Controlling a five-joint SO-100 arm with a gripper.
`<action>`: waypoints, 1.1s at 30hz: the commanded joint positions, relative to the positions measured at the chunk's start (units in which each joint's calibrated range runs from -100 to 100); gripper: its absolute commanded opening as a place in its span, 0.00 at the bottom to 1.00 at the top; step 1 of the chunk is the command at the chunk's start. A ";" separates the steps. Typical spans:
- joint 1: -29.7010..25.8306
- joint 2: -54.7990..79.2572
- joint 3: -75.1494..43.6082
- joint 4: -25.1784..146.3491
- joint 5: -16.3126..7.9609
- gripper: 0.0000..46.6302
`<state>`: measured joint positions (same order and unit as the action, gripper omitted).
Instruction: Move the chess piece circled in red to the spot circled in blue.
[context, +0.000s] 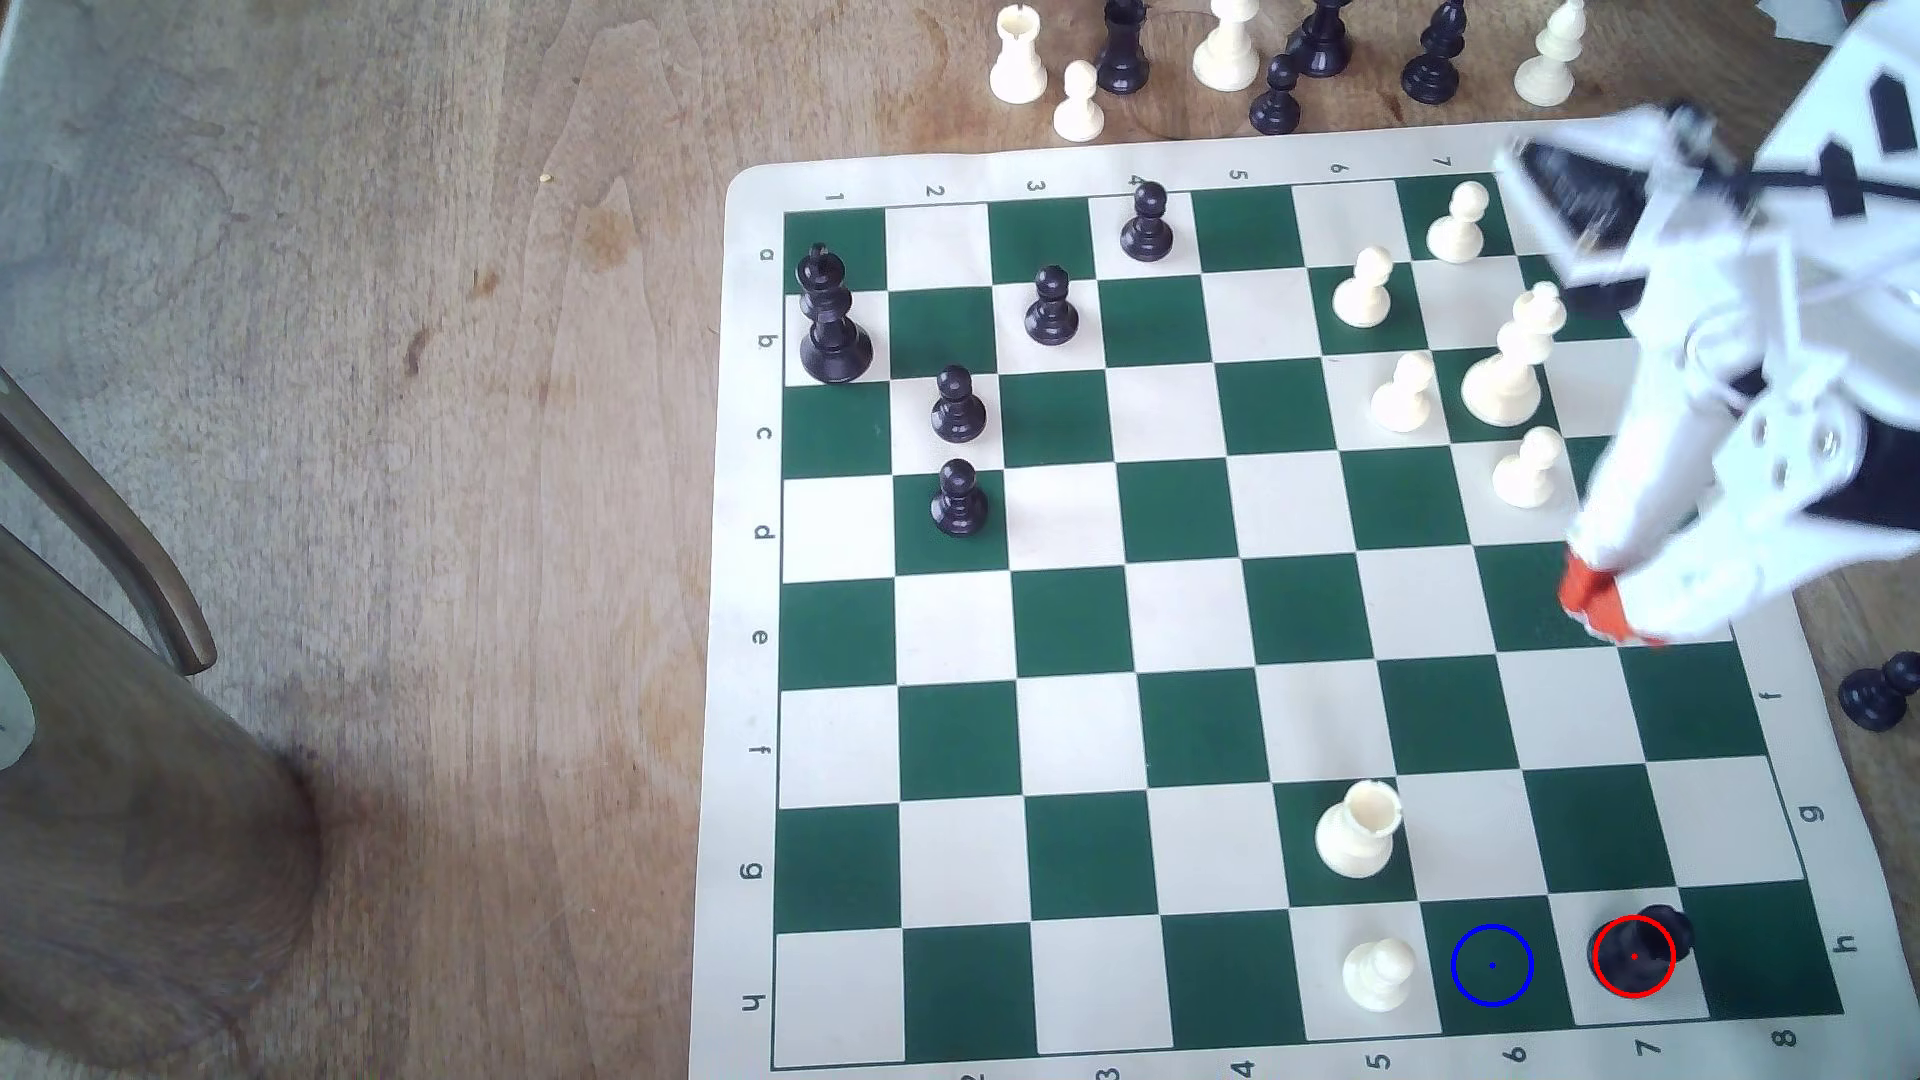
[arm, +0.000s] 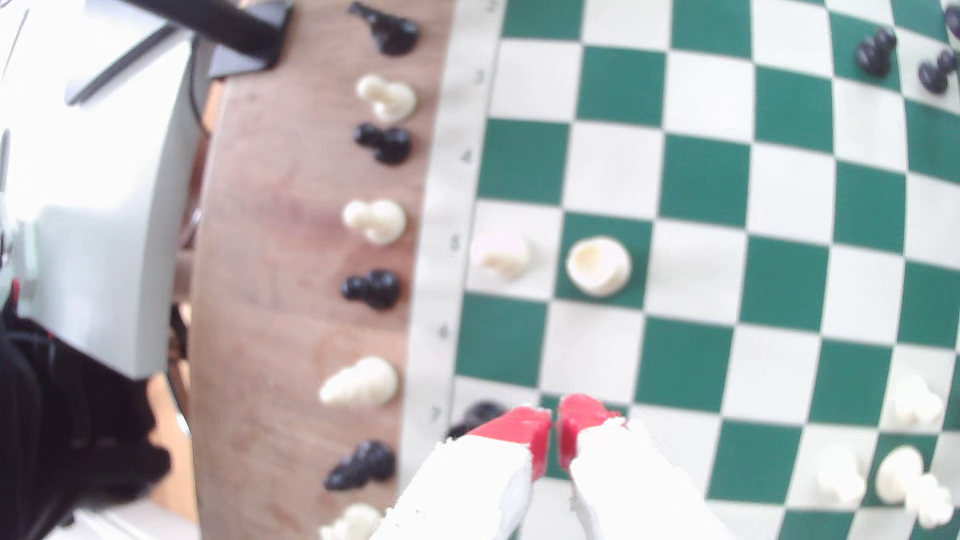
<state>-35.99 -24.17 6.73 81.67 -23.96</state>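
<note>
A small glossy black pawn (context: 1647, 945) inside a thin red ring stands on a cream square in the board's bottom row, near the exterior view's right corner. One square to its left, a dark green square (context: 1492, 966) carries a blue ring with a centre dot. My gripper (context: 1595, 605), white with red-orange tips, hovers over the board's right side, well above the pawn in the picture, blurred. In the wrist view the gripper (arm: 555, 415) is shut with nothing between its red pads, and the black pawn (arm: 478, 415) peeks out beside one finger.
A white rook (context: 1359, 829) and a white pawn (context: 1377, 973) stand just left of the blue-ringed square. Several white pieces (context: 1507, 363) cluster under the arm. Captured pieces (context: 1278, 62) line the table beyond the board; one black pawn (context: 1878, 691) sits off the right edge.
</note>
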 joint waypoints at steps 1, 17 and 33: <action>-1.05 8.30 -11.90 4.49 -3.76 0.03; -11.22 18.65 2.61 -1.66 -4.20 0.28; -9.65 23.32 4.24 -10.91 -4.44 0.47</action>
<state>-47.05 -1.21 13.60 71.71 -27.57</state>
